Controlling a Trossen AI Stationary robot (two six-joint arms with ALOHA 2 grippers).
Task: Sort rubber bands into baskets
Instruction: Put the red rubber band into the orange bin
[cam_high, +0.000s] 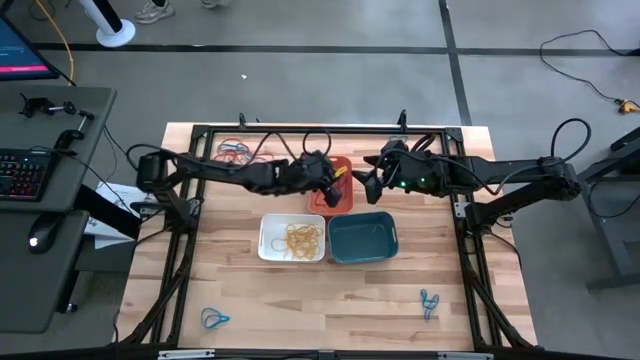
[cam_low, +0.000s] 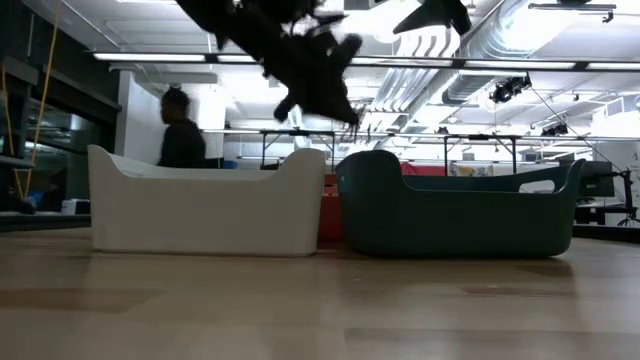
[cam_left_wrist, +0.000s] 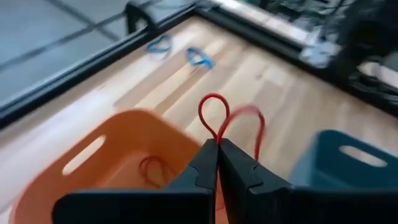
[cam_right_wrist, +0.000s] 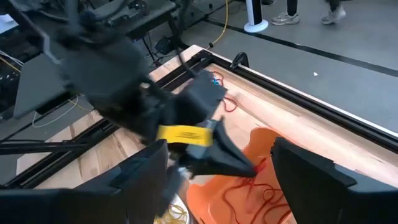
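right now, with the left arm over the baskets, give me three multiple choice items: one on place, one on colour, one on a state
1. Where is the left gripper?
A. over the orange basket
B. over the teal basket
C. at the table's near edge

2. What colour is the rubber band pinched in the left gripper?
A. blue
B. yellow
C. red

3. How do the right gripper's fingers stand?
A. shut on a band
B. open, holding nothing
C. shut on a basket rim

Answers:
1. A, the high view and left wrist view put its fingers right above the orange basket.
2. C, a red loop rises from the closed fingertips in the left wrist view.
3. B, the right wrist view shows its two fingers spread with nothing between them.
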